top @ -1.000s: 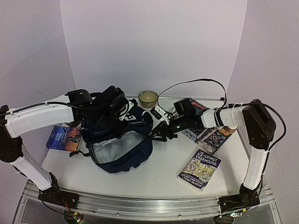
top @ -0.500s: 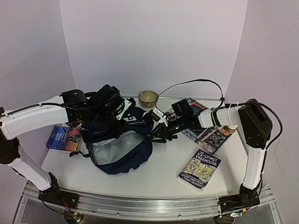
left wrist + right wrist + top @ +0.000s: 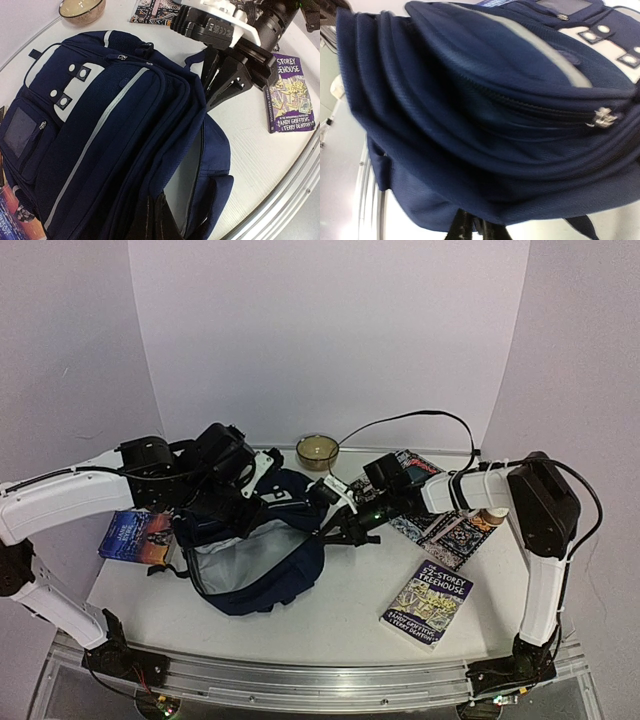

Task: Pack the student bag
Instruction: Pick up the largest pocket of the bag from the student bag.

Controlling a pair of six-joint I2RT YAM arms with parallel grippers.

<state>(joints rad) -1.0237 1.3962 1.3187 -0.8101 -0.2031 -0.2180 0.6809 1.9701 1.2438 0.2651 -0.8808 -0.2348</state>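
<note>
The student bag point(image 3: 272, 580), navy with a white stripe and patch, lies at the table's centre left with its main zip undone and pale grey lining point(image 3: 238, 554) showing. My left gripper point(image 3: 233, 507) is shut on the upper edge of the opening; in the left wrist view the bag point(image 3: 100, 125) takes up the left and centre and the dark fingertips point(image 3: 150, 220) pinch the fabric beside the lining. My right gripper point(image 3: 326, 528) is shut on the bag's right side. In the right wrist view its fingers point(image 3: 462, 227) meet the lower hem of the bag point(image 3: 495, 125).
A Treehouse book point(image 3: 428, 603) lies front right, a patterned book point(image 3: 447, 527) behind it, and a blue book point(image 3: 137, 536) left of the bag. A bowl point(image 3: 318, 450) stands at the back centre. A black cable point(image 3: 420, 420) loops over the right arm.
My right gripper has shut on the bag's right side. The left arm has drawn the opening's upper edge leftward, and the opening shows more lining.
</note>
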